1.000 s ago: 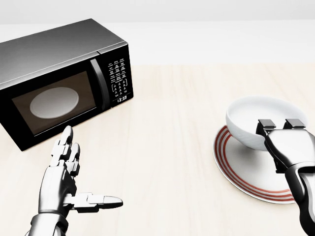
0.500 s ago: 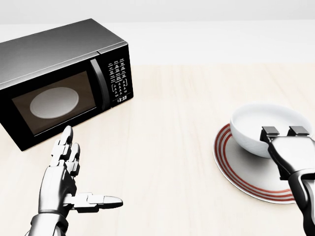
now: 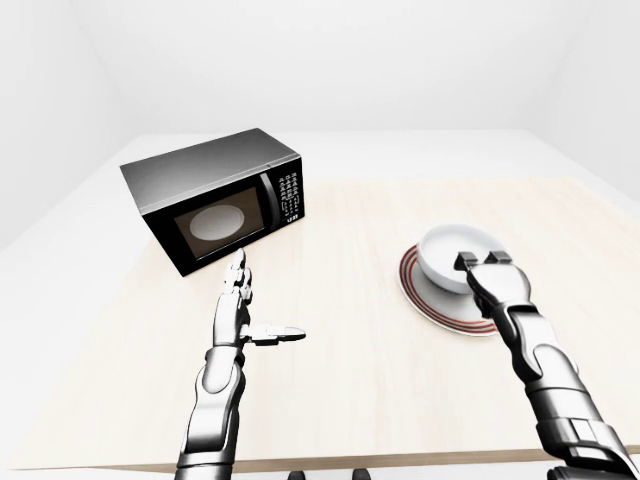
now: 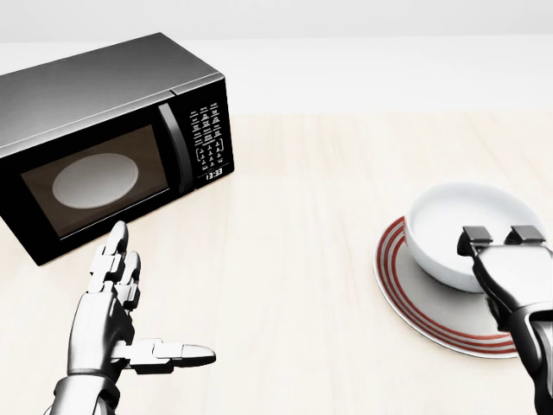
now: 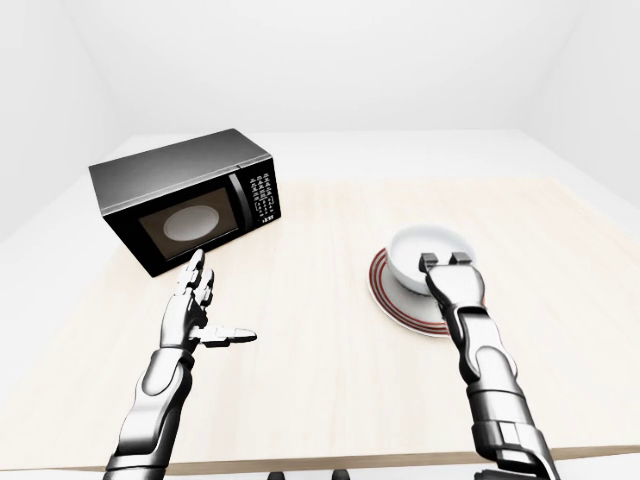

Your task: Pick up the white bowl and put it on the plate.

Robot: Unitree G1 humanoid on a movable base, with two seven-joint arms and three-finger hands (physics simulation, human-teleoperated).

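Lower and further right in the head view than a second ago: white bowl (image 4: pixel 458 232), still tilted over the plate. Right hand (image 4: pixel 505 259) moved down and right along with it; microwave (image 4: pixel 104 143) and left hand (image 4: pixel 117 311) unchanged, camera steady.

Bowl over the plate, toward the plate's upper part in the head view, on the right side of the light wooden table (image 3: pixel 350 300). Right hand at the bowl's near-right rim, two dark fingertips (image 4: pixel 477 235) hooked over the edge and lying inside the bowl, the palm below and outside the wall. Thumb side hidden behind the hand, so cannot tell whether the rim is actually pinched or merely touched.

Left hand well apart, just below the microwave's door, flat and spread wide, thumb pointing right, holding nothing.

Microwave at upper left, door closed, turntable visible through the glass.
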